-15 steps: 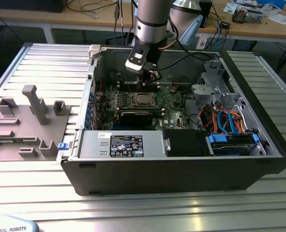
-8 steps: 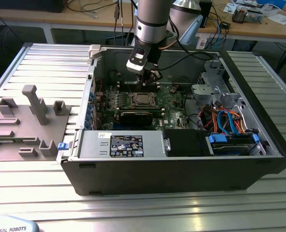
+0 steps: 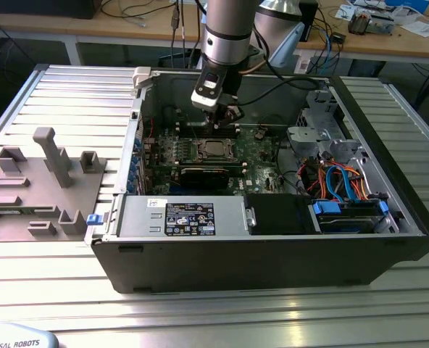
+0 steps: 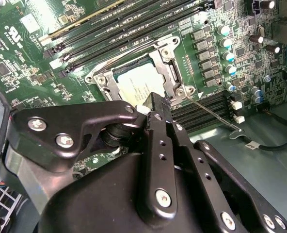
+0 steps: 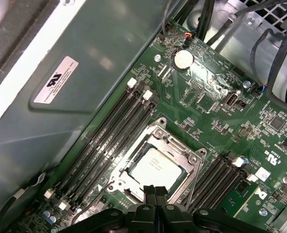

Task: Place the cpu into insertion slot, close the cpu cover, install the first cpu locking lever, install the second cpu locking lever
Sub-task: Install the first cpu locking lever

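Open PC case point(image 3: 272, 254) lies on its side on the ribbed table point(image 3: 55, 290), motherboard point(image 5: 216, 111) facing up.

- cpu point(image 5: 155, 167): seated flat in the insertion slot point(image 4: 126, 68), dull metal top up.
- cpu cover point(image 5: 178, 146): lies down around the chip, which shows through its window. Judged closed, so the first two steps look done.
- Tool point(image 5: 153, 190): fingers pressed together, nothing pinched. The tip hangs just over the socket edge, at the cover's rim. With the fingers together the tip is narrow, which probably suits pushing a thin wire better than grasping it.
- Locking lever point(image 4: 211, 112): a thin rod running from the socket corner out across the memory slots point(image 4: 209, 104) towards the case floor. Looks unlatched. Whether the tip touches it, I cannot tell.

Surroundings: memory slot banks point(image 5: 109, 131) flank the socket on two sides, capacitors point(image 4: 226, 43) stand near one corner, and a coin cell point(image 5: 183, 59) sits well apart. The case wall point(image 5: 85, 48) rises just beyond the slots and limits sideways room. The drive bay cables point(image 3: 345, 181) and the grey fixture block point(image 3: 48, 181) are clear of the work.
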`<action>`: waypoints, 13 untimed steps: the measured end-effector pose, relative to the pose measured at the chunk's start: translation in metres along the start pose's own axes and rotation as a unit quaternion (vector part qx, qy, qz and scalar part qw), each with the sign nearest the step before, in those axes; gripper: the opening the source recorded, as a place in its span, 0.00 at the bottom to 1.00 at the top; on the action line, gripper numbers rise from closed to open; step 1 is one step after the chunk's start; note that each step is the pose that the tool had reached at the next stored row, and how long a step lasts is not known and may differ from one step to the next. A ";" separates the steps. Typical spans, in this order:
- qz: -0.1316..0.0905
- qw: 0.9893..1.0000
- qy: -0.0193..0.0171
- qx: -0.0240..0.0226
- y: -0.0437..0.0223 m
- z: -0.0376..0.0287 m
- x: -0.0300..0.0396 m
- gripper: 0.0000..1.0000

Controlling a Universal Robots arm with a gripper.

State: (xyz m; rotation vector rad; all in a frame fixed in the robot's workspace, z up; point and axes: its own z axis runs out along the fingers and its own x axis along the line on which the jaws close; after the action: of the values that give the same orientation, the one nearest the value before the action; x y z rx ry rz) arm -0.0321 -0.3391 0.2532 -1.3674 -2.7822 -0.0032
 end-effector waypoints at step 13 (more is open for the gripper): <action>-0.021 1.000 0.000 0.001 0.0000 0.0000 0.0000 0.11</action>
State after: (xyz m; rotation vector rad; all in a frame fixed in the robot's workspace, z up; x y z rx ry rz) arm -0.0321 -0.3391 0.2532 -1.3096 -2.8098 -0.0018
